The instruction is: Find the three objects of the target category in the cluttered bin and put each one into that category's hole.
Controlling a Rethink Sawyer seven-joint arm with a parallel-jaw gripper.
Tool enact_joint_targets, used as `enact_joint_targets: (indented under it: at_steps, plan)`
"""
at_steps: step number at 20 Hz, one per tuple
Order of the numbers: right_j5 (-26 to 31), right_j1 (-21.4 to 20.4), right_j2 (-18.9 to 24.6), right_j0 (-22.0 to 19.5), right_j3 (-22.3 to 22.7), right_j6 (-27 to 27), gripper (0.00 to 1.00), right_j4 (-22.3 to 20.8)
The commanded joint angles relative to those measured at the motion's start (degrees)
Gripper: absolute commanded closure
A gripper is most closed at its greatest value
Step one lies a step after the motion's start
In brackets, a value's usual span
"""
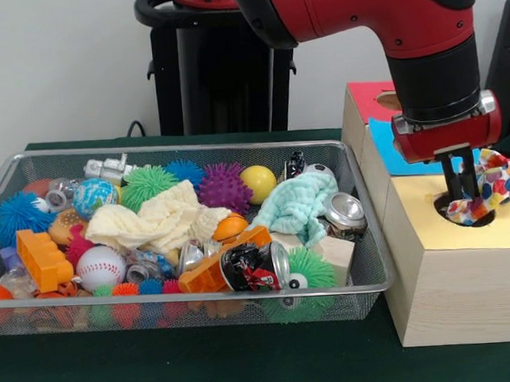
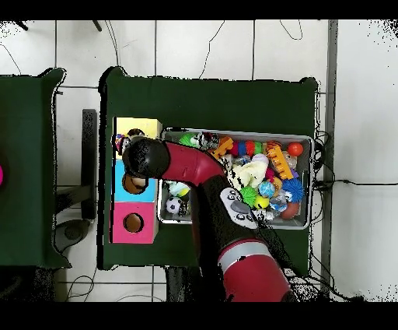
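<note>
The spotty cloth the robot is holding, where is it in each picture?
Front view: the spotty cloth hangs at the gripper, over the hole in the yellow top of the wooden box, at the right.
Overhead view: only a bit of it shows, at the yellow section, left of the bin.
Shared landmark: the wire bin.

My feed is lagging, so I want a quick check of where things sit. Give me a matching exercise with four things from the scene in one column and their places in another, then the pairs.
Things:
1. multicoloured cloth
2. baseball
3. purple spiky ball
4. crushed can

Places:
A. at the bin's far side, beside the yellow ball
B. at the hole in the yellow section of the wooden box, at the gripper
C. at the bin's near edge, beside the green spiky ball with eyes
D. near the bin's front left, beside the orange block

Pairs: 1-B, 2-D, 3-A, 4-C
</note>
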Motion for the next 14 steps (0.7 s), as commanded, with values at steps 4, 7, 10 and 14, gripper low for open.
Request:
enact_joint_targets:
  at_steps: [4,7,10,14]
  plan:
    - [5.1,5.8,-2.3,1.3,-0.2,2.3,1.0,-5.4]
    - [3.5,4.8,-3.4,1.5,0.9,1.7,1.0,-7.2]
    - [1.7,4.9,-3.5,1.0,1.5,1.4,1.0,-8.7]
    - [-0.2,6.8,-4.7,1.3,0.2,1.4,1.0,-11.0]
